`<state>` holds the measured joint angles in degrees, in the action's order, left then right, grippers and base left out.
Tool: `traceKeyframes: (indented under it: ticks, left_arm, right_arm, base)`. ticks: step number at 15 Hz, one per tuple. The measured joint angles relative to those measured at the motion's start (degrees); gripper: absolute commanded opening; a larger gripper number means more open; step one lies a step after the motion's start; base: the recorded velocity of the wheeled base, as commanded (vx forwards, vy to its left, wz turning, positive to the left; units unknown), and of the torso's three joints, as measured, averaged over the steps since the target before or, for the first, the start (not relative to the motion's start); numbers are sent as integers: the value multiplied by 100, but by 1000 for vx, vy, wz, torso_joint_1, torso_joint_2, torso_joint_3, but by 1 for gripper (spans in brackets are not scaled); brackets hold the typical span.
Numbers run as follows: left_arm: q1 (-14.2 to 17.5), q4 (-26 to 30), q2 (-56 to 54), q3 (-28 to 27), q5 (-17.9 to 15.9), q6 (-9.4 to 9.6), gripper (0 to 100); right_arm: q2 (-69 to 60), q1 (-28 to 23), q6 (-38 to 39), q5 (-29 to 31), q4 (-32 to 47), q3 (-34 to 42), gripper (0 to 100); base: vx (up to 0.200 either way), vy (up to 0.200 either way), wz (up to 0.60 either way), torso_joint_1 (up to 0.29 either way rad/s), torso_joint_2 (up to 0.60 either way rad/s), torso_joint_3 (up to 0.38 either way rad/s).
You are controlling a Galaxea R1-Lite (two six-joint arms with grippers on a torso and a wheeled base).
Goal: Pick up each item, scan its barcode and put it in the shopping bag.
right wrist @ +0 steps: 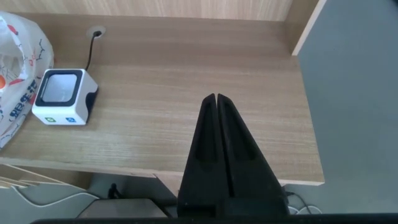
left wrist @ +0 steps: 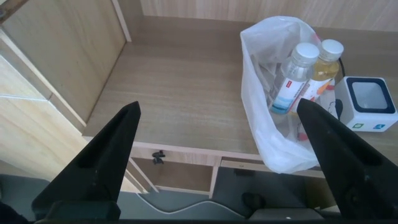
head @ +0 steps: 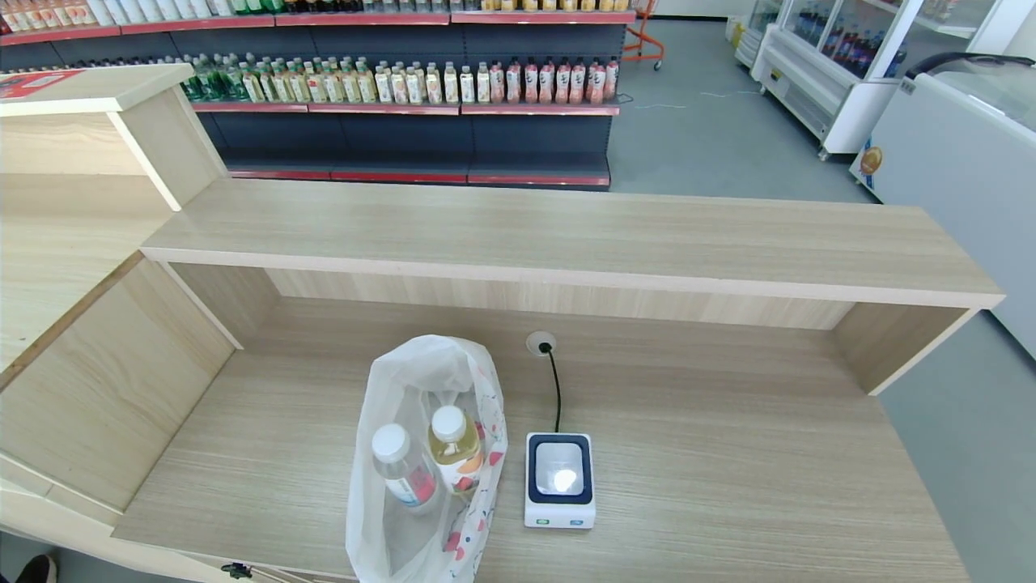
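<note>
Two bottles (head: 402,468) stand in the bag (head: 429,518), just beside the scanner (head: 559,479).
My left pincer (left wrist: 217,106) gapes wide and empty; my right pincer (right wrist: 216,99) is pressed closed on nothing. The limp bag overhangs the counter (head: 728,486) edge, so I reckon one careless brush could tip it off.

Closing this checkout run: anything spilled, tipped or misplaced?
Nothing stands out: the clear plastic bottle and the yellow drink bottle stand upright in the white plastic shopping bag, and the white box-shaped scanner sits flat beside it.
</note>
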<state>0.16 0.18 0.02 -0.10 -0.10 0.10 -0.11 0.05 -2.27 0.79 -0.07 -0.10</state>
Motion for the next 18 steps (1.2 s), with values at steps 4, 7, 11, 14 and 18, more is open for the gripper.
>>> traceKeyframes:
  ticks: [4,7,11,14,18]
  left_arm:
    - [0,0,0,0,2,0,100]
    - [0,0,0,0,2,0,100]
    - [0,0,0,0,0,0,100]
    - [0,0,0,0,0,0,100]
    - [0,0,0,0,0,0,100]
  right_arm:
    - [0,2,0,0,0,0,0]
    - [1,2,0,-1,0,0,0]
    - [1,2,0,-1,0,0,0]
    - [1,-2,0,-1,0,0,0]
    - [1,2,-20,-1,0,0,0]
  base:
    - [0,0,0,0,0,0]
    - [0,0,0,0,0,0]
    - [0,0,0,0,0,0]
    - [0,0,0,0,0,0]
    - [0,0,0,0,0,0]
